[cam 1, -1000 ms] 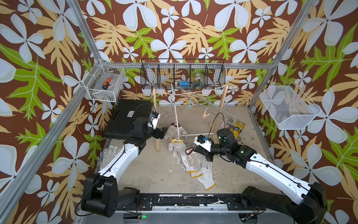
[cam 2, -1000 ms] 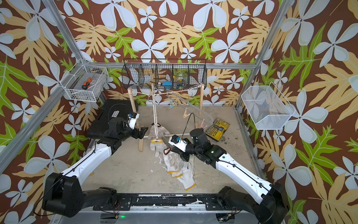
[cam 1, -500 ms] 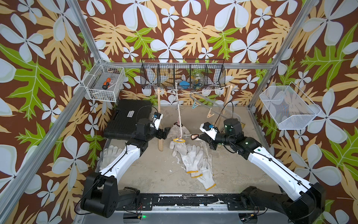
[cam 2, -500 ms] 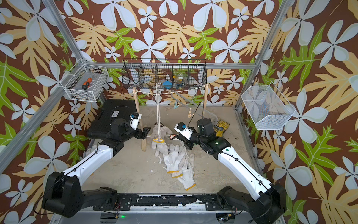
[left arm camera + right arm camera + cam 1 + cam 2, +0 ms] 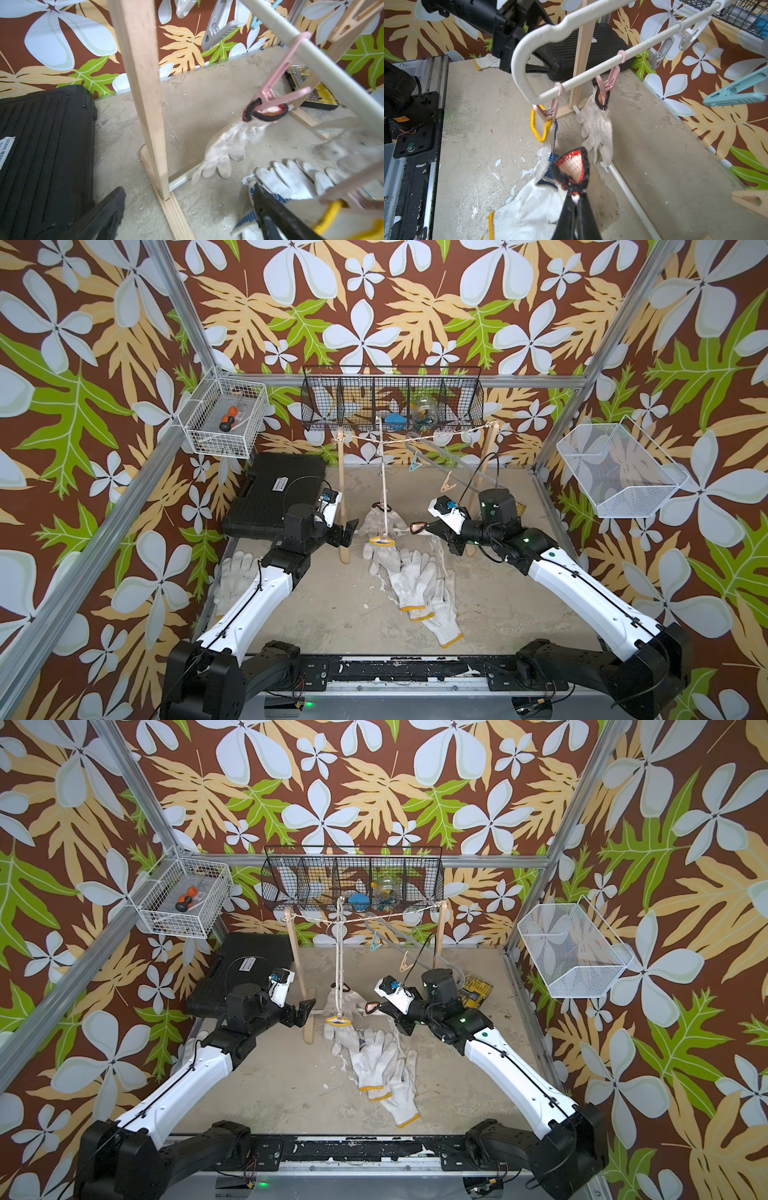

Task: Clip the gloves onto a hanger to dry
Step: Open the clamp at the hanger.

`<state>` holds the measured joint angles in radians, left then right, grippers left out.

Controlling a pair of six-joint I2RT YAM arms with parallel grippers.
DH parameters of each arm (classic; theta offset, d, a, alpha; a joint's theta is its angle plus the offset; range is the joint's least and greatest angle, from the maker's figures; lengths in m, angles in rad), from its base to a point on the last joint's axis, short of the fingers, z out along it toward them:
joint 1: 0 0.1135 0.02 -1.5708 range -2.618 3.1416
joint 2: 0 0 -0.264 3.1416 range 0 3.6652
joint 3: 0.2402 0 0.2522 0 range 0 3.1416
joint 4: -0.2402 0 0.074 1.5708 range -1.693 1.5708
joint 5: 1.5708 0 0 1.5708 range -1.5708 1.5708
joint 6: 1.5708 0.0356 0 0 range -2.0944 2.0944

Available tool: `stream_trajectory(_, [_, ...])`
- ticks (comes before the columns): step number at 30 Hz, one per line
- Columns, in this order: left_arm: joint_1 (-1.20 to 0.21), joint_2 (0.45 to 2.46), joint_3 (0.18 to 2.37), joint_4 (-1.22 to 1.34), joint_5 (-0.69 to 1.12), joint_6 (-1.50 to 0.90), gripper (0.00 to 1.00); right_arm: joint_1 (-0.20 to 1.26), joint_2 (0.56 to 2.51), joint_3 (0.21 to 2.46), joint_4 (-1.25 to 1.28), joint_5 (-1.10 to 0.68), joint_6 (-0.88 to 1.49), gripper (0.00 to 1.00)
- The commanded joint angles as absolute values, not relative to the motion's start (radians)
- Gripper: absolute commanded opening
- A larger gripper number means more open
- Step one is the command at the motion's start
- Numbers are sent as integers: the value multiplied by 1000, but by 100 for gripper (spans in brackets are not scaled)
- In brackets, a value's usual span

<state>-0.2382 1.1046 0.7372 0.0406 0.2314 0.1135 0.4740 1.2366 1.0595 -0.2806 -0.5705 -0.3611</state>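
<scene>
While a pile of gloves [image 5: 415, 585] lies on the table [image 5: 332, 605] in a top view, the left gripper [image 5: 348, 532] is open, empty. L wrist view: the dark-cuff glove [image 5: 224, 145] hangs clipped. R wrist view: it & a yellow-cuff glove [image 5: 544, 152] hang on the hanger [image 5: 518, 62], the right gripper [image 5: 576, 195] pinches a 3rd glove [image 5: 572, 166]; lots left.

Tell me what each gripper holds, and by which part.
The right gripper is shut on a dark-trimmed glove, pinching the rim of its cuff. The left gripper is open and holds nothing.
</scene>
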Motion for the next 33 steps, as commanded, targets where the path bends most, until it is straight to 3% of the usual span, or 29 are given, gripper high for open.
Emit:
stream_trajectory(1, [-239, 1061, 720, 9, 356, 73, 95, 470, 1252, 1081, -248, -581, -346, 0])
stream_trajectory(8, [-256, 1080, 715, 217, 626, -45, 91, 467, 1271, 1112, -248, -570, -365, 0])
stream_trajectory(19, [-248, 1297, 877, 310, 596, 10, 83, 460, 1230, 1071, -245, -554, -380, 0])
stream_trajectory(23, [-248, 1342, 877, 389, 476, 8, 75, 456, 1221, 1066, -245, -552, -387, 0])
stream_trajectory(33, [-250, 1480, 977, 473, 407, 45, 72, 456, 1263, 1084, -206, -552, -378, 0])
